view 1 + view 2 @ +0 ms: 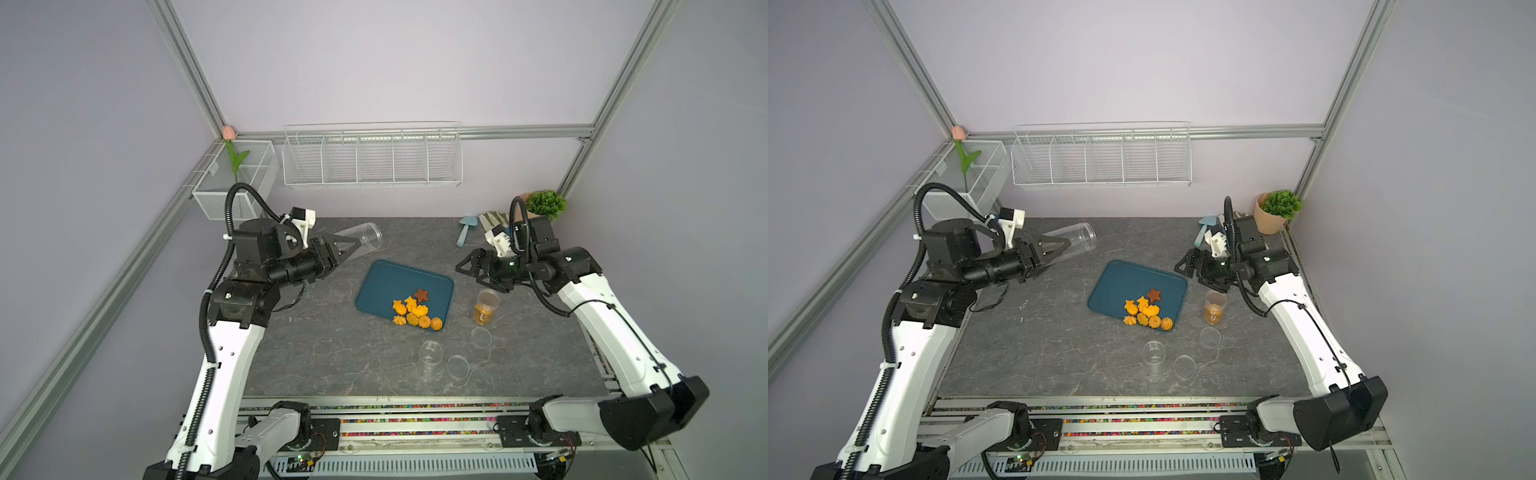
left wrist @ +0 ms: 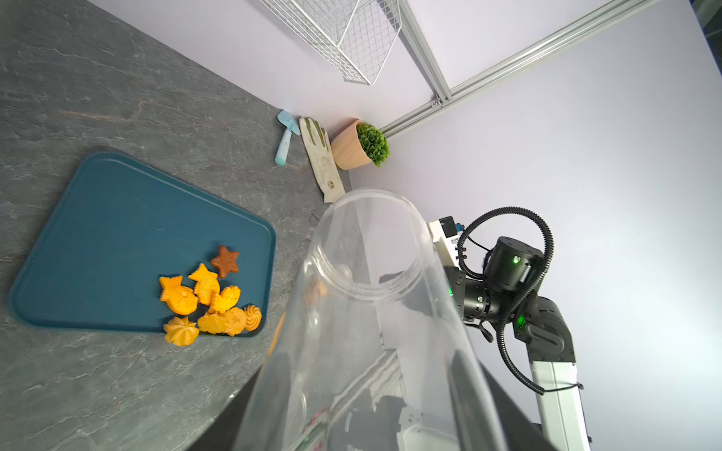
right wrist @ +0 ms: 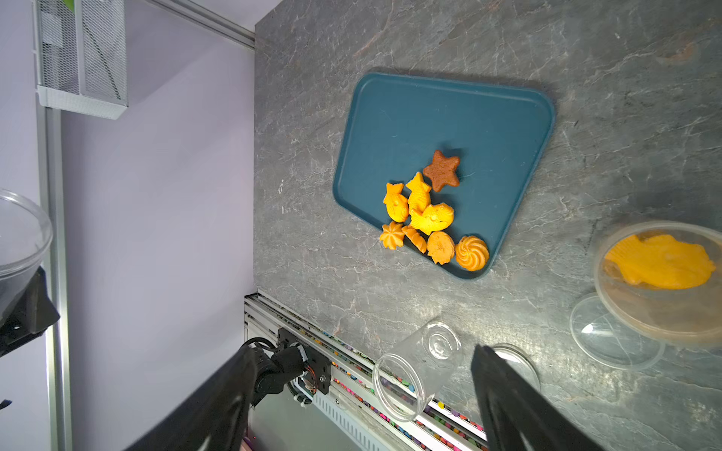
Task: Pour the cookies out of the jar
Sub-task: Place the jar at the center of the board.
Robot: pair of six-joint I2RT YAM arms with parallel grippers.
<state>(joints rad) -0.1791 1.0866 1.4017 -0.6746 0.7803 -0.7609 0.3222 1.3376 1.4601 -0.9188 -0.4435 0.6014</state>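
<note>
A clear, empty jar (image 1: 372, 237) (image 1: 1081, 237) (image 2: 371, 312) hangs tilted, almost on its side, above the back left of the table, mouth pointing away from the arm. My left gripper (image 1: 358, 244) (image 1: 1068, 243) (image 2: 363, 421) is shut on it. Several orange-yellow cookies (image 1: 415, 311) (image 1: 1147, 309) (image 2: 207, 300) (image 3: 426, 218) and one brown star lie on the near corner of a teal tray (image 1: 390, 282) (image 1: 1121, 282) (image 2: 117, 242) (image 3: 449, 117). A second jar (image 1: 485, 306) (image 1: 1214, 307) (image 3: 660, 273) stands upright, lidless, with cookies inside, right of the tray. My right gripper (image 1: 467, 266) (image 1: 1185, 264) (image 3: 363, 410) is open and empty just behind that jar.
An empty clear jar (image 1: 430, 357) (image 3: 418, 371) stands near the front edge, with two clear lids (image 1: 481, 336) (image 1: 458, 368) beside it. A blue trowel (image 1: 464, 230), a glove (image 2: 322, 160) and a potted plant (image 1: 1277, 210) sit at the back right. Wire baskets (image 1: 372, 158) hang on the back wall.
</note>
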